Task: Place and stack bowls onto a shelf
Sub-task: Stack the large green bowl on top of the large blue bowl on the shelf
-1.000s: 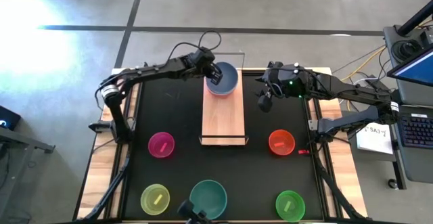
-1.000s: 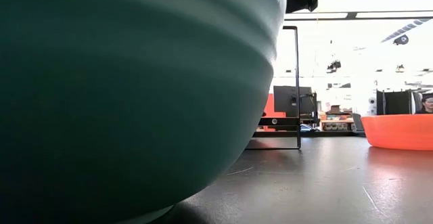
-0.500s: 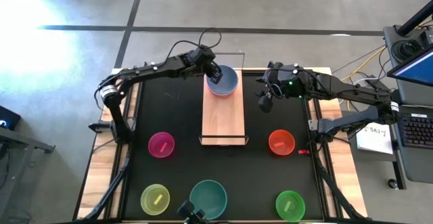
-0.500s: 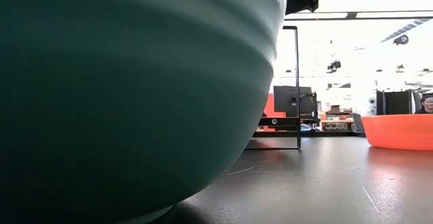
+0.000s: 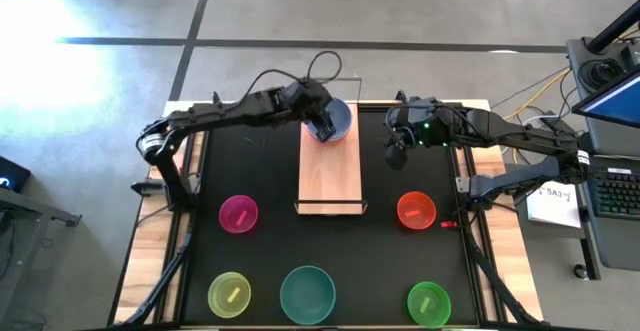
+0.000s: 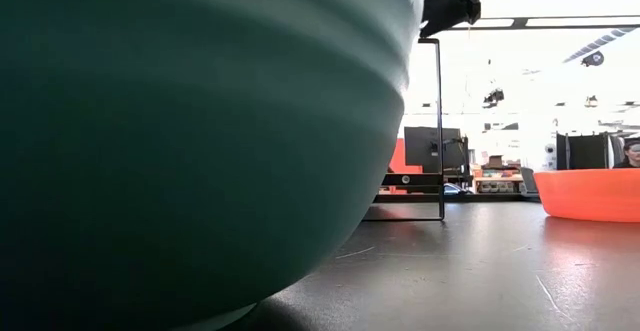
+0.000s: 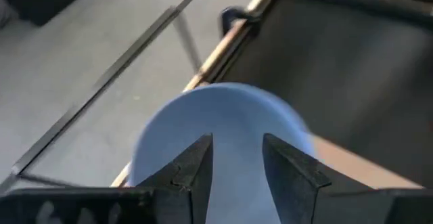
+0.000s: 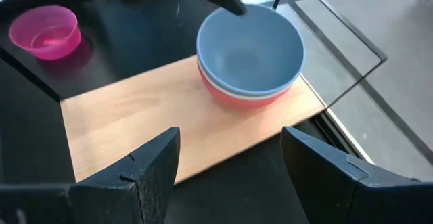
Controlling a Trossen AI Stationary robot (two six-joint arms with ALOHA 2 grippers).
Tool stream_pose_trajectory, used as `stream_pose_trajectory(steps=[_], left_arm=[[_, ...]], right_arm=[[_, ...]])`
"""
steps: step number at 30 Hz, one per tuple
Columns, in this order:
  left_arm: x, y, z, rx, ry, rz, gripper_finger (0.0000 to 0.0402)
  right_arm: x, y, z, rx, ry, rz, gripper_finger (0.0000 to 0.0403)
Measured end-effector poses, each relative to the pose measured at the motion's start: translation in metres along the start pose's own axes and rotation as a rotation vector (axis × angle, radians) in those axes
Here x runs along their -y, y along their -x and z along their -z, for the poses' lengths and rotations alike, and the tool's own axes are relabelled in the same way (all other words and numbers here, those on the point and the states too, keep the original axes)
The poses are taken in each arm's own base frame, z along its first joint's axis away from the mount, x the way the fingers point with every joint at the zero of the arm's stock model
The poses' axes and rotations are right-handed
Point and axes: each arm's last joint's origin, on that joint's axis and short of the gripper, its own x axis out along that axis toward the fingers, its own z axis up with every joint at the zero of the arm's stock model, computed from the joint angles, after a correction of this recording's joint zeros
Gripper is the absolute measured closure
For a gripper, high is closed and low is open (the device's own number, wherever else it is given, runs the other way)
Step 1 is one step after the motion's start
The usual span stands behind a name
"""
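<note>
A grey-blue bowl (image 8: 249, 48) sits nested on a white and a red bowl at the far end of the light-wood shelf (image 5: 331, 171). My left gripper (image 5: 322, 127) hangs open just above that bowl's left rim (image 7: 223, 116), its fingers clear of it. My right gripper (image 5: 393, 153) hovers open over the black mat, right of the shelf. On the mat stand a magenta bowl (image 5: 238, 213), an orange-red bowl (image 5: 416, 209), a yellow-green bowl (image 5: 229, 293), a teal bowl (image 5: 307, 293) and a green bowl (image 5: 428, 301).
The shelf's near half (image 8: 169, 126) is bare wood, with thin wire frames at both ends (image 6: 440, 121). The teal bowl (image 6: 200, 141) fills most of the low view. A laptop and papers (image 5: 610, 171) lie beyond the table's right edge.
My left gripper has opened and let go of the grey-blue bowl, then shifted a little toward the near edge over it. The bowl stays nested on the stack at the shelf's far end.
</note>
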Motion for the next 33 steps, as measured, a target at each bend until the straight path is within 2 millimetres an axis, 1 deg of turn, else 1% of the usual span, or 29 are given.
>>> stream_pose_trajectory(steps=[4, 8, 12, 17, 20, 25, 30, 33], left_arm=[[0.029, 0.029, -0.006, 0.061, -0.041, 0.076, 0.0289], [0.066, 0.063, -0.006, 0.122, -0.133, 0.174, 0.0289], [0.101, 0.09, 0.0, 0.163, -0.213, 0.205, 0.0289], [0.127, 0.113, 0.012, 0.142, -0.24, 0.262, 0.0289], [0.137, 0.126, 0.022, 0.089, -0.253, 0.303, 0.0289], [0.15, 0.142, 0.043, -0.061, -0.263, 0.403, 0.0289], [0.166, 0.151, 0.075, -0.292, -0.361, 0.472, 0.0289], [0.18, 0.158, 0.091, -0.365, -0.409, 0.544, 0.0289]], right_arm=[[0.0, 0.0, 0.001, -0.006, -0.015, 0.001, 0.0158], [0.0, 0.0, 0.001, -0.006, -0.021, 0.001, 0.0158], [0.0, 0.0, 0.001, -0.006, -0.039, 0.001, 0.0158], [0.0, 0.0, 0.001, -0.006, -0.063, 0.001, 0.0158], [0.0, 0.0, 0.001, -0.007, -0.083, 0.001, 0.0158], [0.0, 0.0, 0.004, -0.039, -0.115, 0.005, 0.0158], [0.001, 0.0, 0.009, -0.089, -0.157, 0.014, 0.0158], [0.001, 0.001, 0.011, -0.109, -0.179, 0.019, 0.0158]])
